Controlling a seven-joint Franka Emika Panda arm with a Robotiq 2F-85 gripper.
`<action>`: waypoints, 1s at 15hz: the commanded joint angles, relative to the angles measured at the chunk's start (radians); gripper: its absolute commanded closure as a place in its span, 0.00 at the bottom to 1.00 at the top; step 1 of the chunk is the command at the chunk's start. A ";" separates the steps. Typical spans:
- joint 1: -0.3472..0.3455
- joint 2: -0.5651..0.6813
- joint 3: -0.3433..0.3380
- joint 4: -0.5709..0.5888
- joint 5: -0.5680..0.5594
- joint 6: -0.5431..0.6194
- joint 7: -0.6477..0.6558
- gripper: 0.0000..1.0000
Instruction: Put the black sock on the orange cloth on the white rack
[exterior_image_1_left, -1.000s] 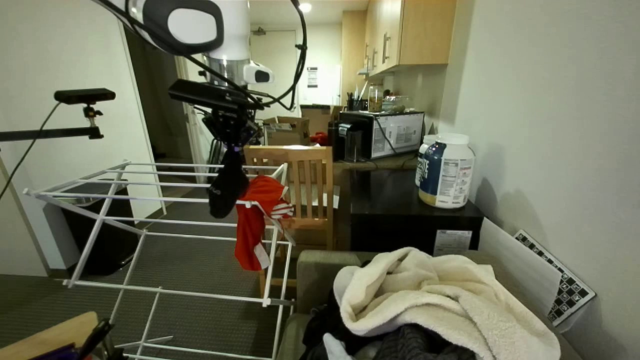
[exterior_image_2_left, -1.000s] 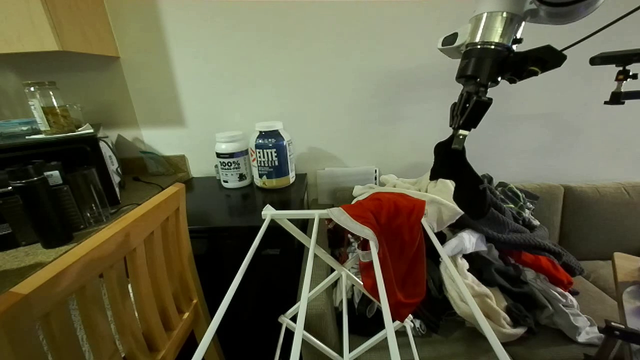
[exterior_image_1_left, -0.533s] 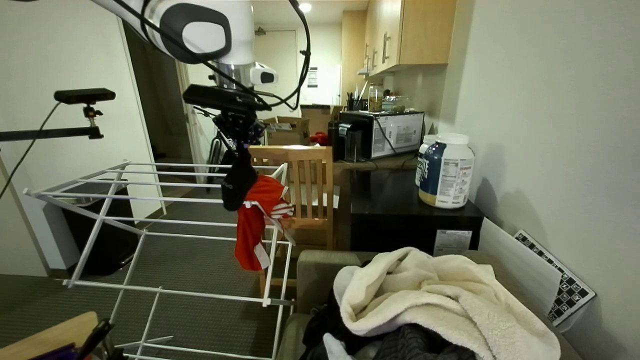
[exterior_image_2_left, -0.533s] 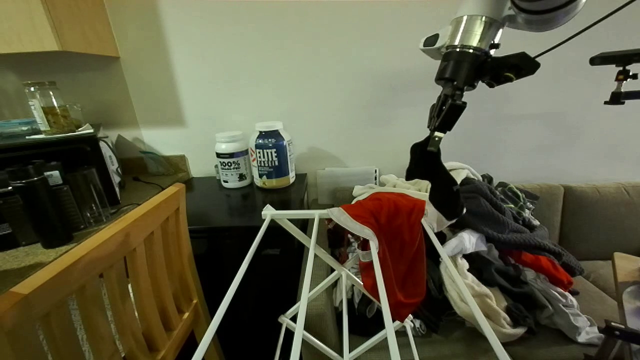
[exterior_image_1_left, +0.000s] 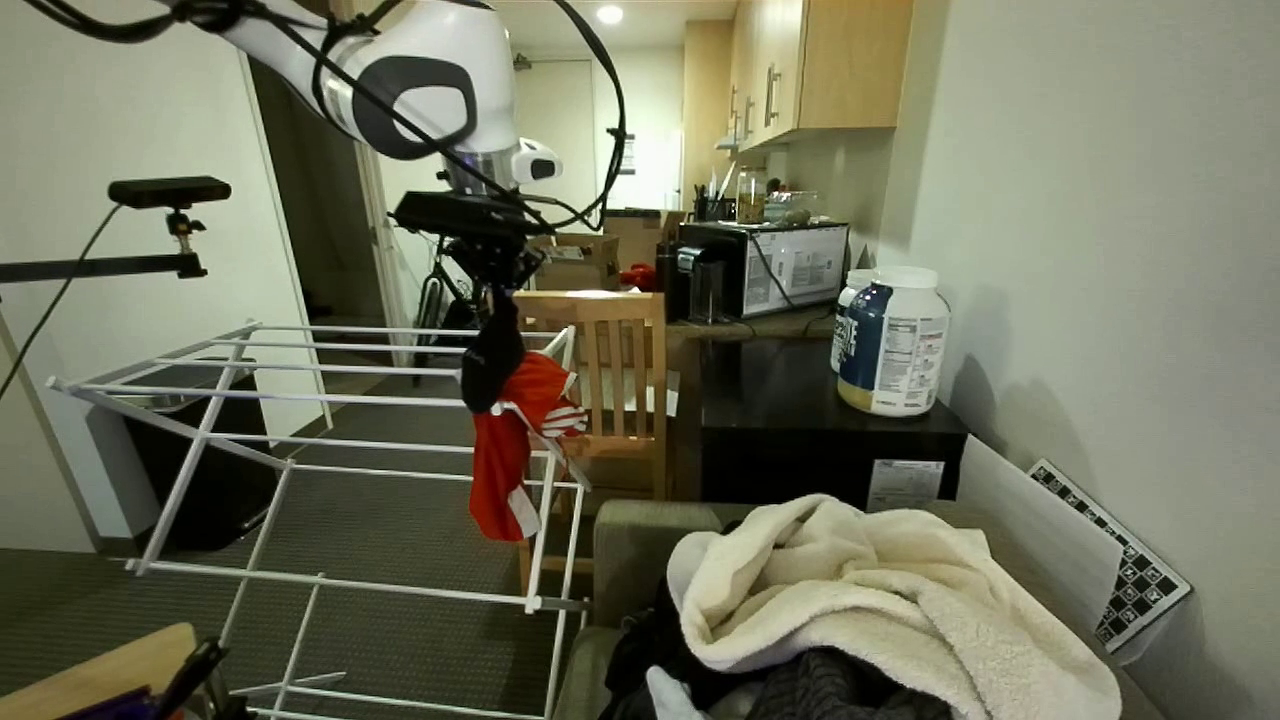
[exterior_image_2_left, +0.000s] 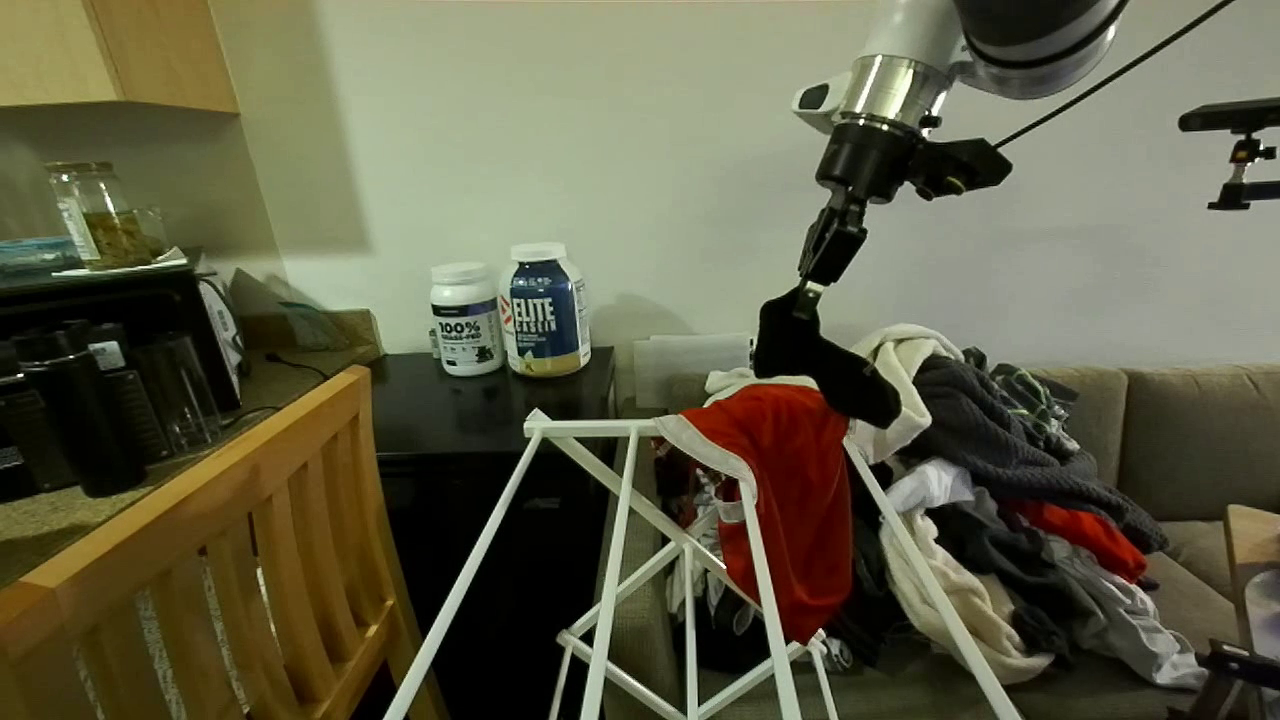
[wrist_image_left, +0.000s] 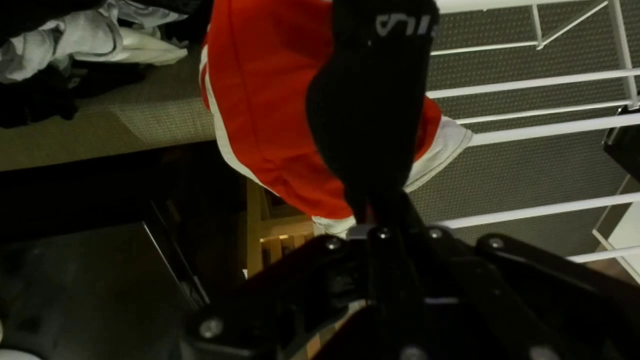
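Observation:
The black sock (exterior_image_1_left: 492, 355) hangs from my gripper (exterior_image_2_left: 811, 298), which is shut on its upper end. In an exterior view the sock's body (exterior_image_2_left: 835, 372) bends sideways, and its lower end overlaps the upper right edge of the orange cloth (exterior_image_2_left: 800, 500). Whether sock and cloth touch I cannot tell. That red-orange cloth, edged in white, drapes over the end of the white rack (exterior_image_1_left: 537, 603) in both exterior views. From the wrist, the sock (wrist_image_left: 372, 110) covers part of the cloth (wrist_image_left: 275, 90), with white rack rods (wrist_image_left: 550, 130) to the right. My fingertips are dark and partly hidden by the sock.
A wooden chair (exterior_image_2_left: 200, 500) stands close to the cloth end of the rack. A laundry heap with a cream towel (exterior_image_1_left: 880, 590) lies on the sofa. White tubs (exterior_image_2_left: 545, 315) stand on a black cabinet (exterior_image_1_left: 820, 385). A camera on a stand (exterior_image_1_left: 170, 192) juts in.
My gripper has come across toward the cloth, carrying the sock. The sock now overlaps the cloth in both exterior views, and its lower end trails sideways. Rack and cloth have not moved.

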 joint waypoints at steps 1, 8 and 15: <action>0.002 0.014 0.023 -0.009 0.032 0.045 -0.033 0.99; 0.000 0.065 0.044 0.004 0.037 0.155 -0.015 0.99; -0.004 0.109 0.064 -0.006 0.054 0.264 -0.020 0.99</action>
